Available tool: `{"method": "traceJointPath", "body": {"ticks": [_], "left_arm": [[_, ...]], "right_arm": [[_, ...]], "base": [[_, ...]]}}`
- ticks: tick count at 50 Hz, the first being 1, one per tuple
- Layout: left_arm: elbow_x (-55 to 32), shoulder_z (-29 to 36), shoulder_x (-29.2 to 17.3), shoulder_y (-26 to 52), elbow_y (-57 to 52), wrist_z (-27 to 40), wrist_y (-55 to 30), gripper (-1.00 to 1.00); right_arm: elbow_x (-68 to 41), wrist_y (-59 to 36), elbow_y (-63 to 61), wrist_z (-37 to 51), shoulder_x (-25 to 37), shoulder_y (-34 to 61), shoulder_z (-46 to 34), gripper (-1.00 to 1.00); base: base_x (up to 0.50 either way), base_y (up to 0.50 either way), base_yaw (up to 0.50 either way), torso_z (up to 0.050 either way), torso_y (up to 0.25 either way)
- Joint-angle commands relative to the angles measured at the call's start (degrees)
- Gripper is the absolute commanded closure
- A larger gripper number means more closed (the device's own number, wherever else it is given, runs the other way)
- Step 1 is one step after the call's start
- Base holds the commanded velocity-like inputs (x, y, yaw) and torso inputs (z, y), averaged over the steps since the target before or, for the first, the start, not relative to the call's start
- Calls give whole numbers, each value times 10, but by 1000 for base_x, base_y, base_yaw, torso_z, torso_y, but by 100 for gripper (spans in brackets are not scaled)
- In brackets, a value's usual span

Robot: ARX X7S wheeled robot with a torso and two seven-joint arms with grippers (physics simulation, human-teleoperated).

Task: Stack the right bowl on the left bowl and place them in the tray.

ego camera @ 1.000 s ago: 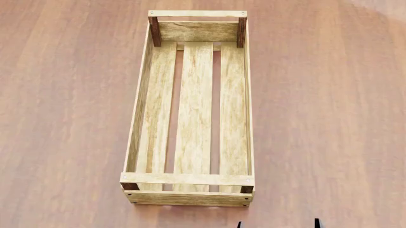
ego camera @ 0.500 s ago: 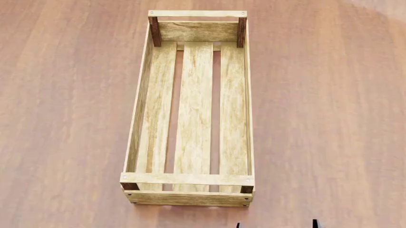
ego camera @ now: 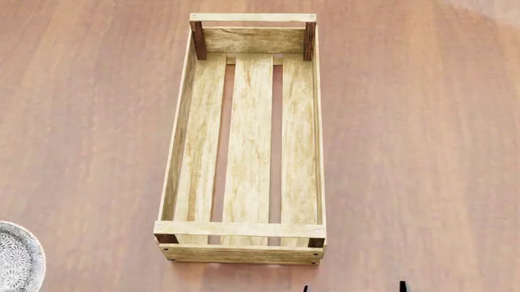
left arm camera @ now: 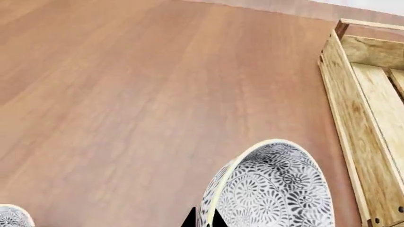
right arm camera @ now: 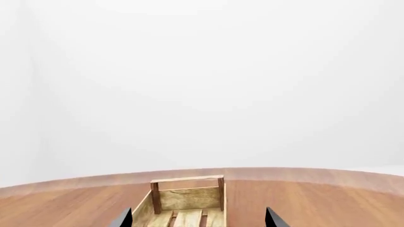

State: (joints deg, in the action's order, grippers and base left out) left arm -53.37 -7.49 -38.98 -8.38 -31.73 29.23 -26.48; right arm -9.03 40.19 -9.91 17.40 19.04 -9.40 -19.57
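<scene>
A grey-and-white patterned bowl (left arm camera: pixel 277 189) with a cream rim fills the near part of the left wrist view. My left gripper (left arm camera: pixel 203 221) is shut on its rim, one dark fingertip on each side of the wall. The edge of a second patterned bowl (left arm camera: pixel 9 218) shows on the table, farther from the tray. The head view shows one bowl (ego camera: pixel 18 260) at the lower left edge; I cannot tell which one it is. The tray (ego camera: pixel 180 131) lies lengthwise in the middle, with nothing in it. My right gripper (ego camera: pixel 354 287) hangs open just before the tray's near end, holding nothing.
The brown wooden table (ego camera: pixel 422 152) spreads on both sides of the tray. In the right wrist view the tray's far end rail (right arm camera: pixel 187 179) stands ahead of the open gripper (right arm camera: pixel 198 220), with the table's far edge and a white backdrop behind it.
A patterned bowl has come into the head view at the lower left edge, where only table showed before. The right gripper's fingertips have barely shifted. The tray has not moved.
</scene>
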Motion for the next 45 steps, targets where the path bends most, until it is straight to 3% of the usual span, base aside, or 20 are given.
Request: {"method": "traceJointPath", "body": {"ticks": [1, 6, 15, 19, 32, 45], "left_arm": [[-58, -149, -42, -17, -60, 27, 3, 100], [-126, -254, -55, -58, -60, 50, -1, 100], [-209, -476, -36, -162, -69, 79, -6, 100], [-230, -535, -20, -190, -65, 75, -8, 100], [-252, -506, -16, -156, 12, 74, -7, 100], [-310, -439, -57, -77, 100, 111, -18, 100]], "right_arm": [[8, 3, 3, -15, -9, 2, 8, -100], [8, 2, 1, -17, -9, 3, 4, -100], [9, 4, 3, -19, -9, 3, -3, -100], [8, 7, 4, -21, -9, 3, -6, -100], [8, 11, 1, -16, -5, -3, -4, -100], [10, 11, 0, -13, -3, -6, -3, -100]], "base": [[0, 0, 0, 0, 0], [0, 0, 0, 0, 0], [0, 0, 0, 0, 0], [0, 0, 0, 0, 0], [0, 0, 0, 0, 0], [0, 0, 0, 0, 0]]}}
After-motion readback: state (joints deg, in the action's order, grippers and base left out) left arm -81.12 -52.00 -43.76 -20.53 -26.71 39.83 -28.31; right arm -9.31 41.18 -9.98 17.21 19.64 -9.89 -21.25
